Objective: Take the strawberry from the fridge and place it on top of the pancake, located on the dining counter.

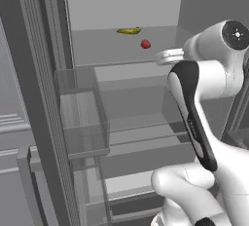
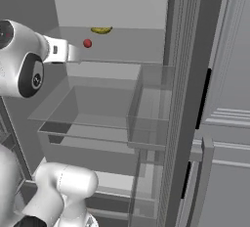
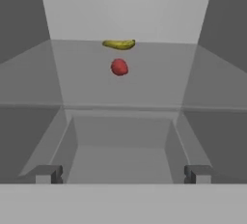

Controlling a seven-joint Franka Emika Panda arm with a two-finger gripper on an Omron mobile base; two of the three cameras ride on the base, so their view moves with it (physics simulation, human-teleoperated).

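The gripper [image 3: 120,174] is spread fully wide and holds nothing, poised at the near edge of the open fridge [image 1: 44,122]. Farther in, the strawberry [image 3: 119,66] sits mid-shelf, just in front of a banana [image 3: 118,44]. A reach going too deep could nudge the round berry into the banana or roll it away.

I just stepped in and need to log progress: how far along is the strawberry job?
Done: the fridge stands open and the arm faces its upper shelf. In hand: the open gripper is lined up with the strawberry, which lies in front of a banana, clear of the fingers. Left: reach in, grasp it, carry it to the pancake.
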